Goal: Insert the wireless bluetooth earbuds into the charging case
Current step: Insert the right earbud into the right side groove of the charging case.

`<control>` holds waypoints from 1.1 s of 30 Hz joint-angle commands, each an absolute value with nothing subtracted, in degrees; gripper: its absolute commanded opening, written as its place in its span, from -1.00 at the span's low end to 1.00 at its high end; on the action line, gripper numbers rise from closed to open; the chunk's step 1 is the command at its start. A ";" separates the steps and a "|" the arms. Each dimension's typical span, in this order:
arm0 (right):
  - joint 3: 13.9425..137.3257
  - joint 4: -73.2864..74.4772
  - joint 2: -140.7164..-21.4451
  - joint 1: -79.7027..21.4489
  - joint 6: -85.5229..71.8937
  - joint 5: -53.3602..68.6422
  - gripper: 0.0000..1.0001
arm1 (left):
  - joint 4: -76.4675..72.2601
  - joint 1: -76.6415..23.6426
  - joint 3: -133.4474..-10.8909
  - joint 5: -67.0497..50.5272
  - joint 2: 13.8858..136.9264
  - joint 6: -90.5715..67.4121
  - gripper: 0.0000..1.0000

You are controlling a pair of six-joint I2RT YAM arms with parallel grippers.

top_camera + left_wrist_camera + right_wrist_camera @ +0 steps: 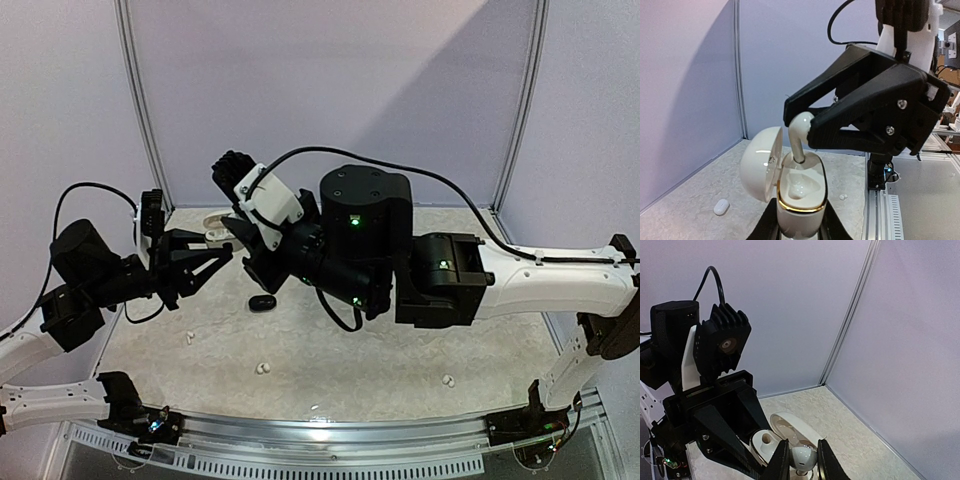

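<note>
In the left wrist view my left gripper (pixel 799 226) is shut on a white charging case (pixel 801 197) with a gold rim, held upright with its lid (pixel 759 156) swung open to the left. My right gripper (pixel 801 458) is shut on a white earbud (pixel 803 456) by its head. The earbud's stem (pixel 798 146) stands in the case's far socket, while the near socket (pixel 799 189) is bare. From above, the two grippers meet over the back left of the table, around the case lid (pixel 215 224). More white earbuds (pixel 264 368) lie loose on the table.
A black oval case (pixel 262 302) lies on the table just in front of the grippers. Loose white buds lie at the left (pixel 186 337) and front right (pixel 448 380). The enclosure's walls and a corner post (pixel 850 315) stand close behind.
</note>
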State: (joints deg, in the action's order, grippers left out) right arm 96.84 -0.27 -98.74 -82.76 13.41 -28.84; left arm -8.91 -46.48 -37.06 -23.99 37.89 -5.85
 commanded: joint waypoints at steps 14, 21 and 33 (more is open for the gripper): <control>96.58 4.04 -99.77 -82.08 14.19 -29.96 -0.59 | -11.07 -46.35 -37.27 -24.28 37.27 -5.97 -1.00; 98.83 4.49 -100.45 -82.08 14.30 -30.78 -0.61 | -10.51 -46.32 -37.36 -24.63 37.30 -5.85 -1.00; 102.90 8.76 -102.26 -82.05 12.47 -33.40 -0.33 | -10.02 -46.42 -37.35 -24.60 37.36 -7.09 -1.00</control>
State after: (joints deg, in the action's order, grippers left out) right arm 100.88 5.45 -100.71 -82.74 13.67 -30.61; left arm -9.02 -46.48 -37.06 -23.73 37.87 -6.11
